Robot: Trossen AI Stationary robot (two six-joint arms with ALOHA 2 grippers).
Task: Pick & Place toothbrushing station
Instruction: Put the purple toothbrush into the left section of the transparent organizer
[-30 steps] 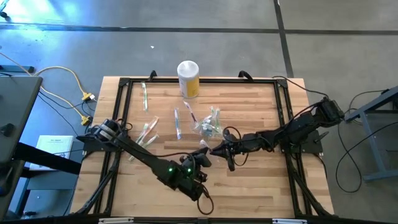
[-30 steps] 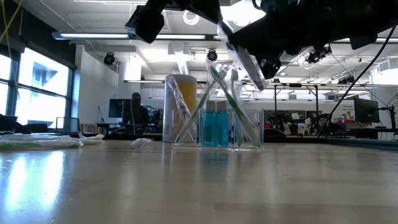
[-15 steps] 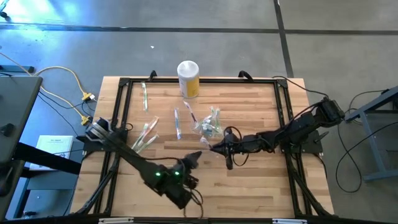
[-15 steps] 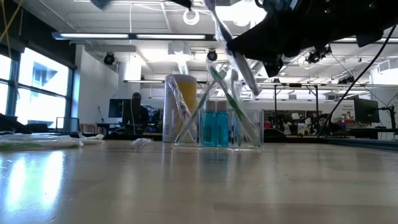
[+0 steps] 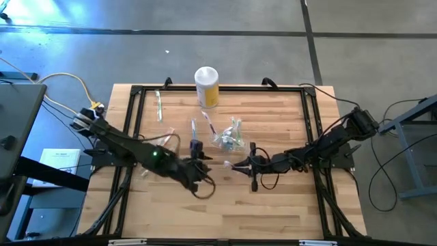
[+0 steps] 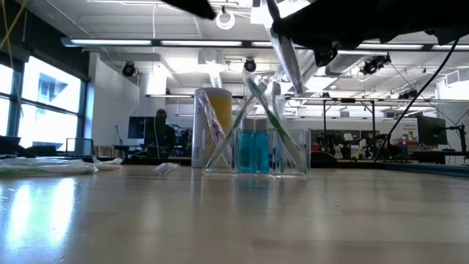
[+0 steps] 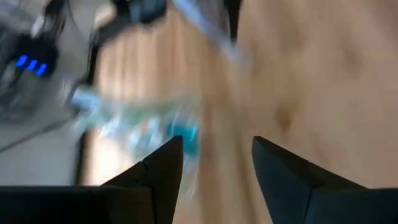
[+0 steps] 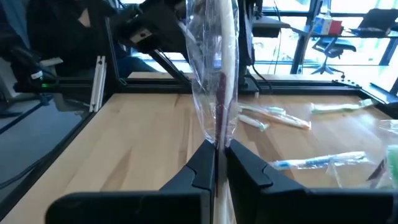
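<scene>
The clear holder (image 5: 229, 139) stands at the table's middle with toothbrushes and blue-capped tubes in it, and also shows in the low view (image 6: 256, 150). My right gripper (image 5: 235, 166) is just near of it, shut on a clear-wrapped toothbrush (image 8: 216, 68) that shows high in the low view (image 6: 284, 55). My left gripper (image 5: 203, 162) hovers open left of the right gripper, with nothing between its fingers (image 7: 217, 168). Several wrapped toothbrushes (image 5: 164, 143) lie flat on the wood to the left. My right gripper pinches the wrapped toothbrush between its two fingers near one end (image 8: 217, 142), wrapper and handle together. The fingers come roughly level from the table's right. The toothbrush sticks out beyond the fingertips, steeply tilted, lifted clear of the table above the holder's near side.
A white-topped yellow canister (image 5: 207, 86) stands at the far edge behind the holder. More wrapped toothbrushes lie at the far left (image 5: 159, 106) and beside the holder (image 5: 194, 134). A black frame (image 5: 136, 92) borders the table. The near half of the wood is bare.
My left gripper has drawn away from the held toothbrush toward the table's left, and its arm has swung from the near edge toward the middle. The toothbrush stays in my right gripper and has tipped steeper, rising a little.
</scene>
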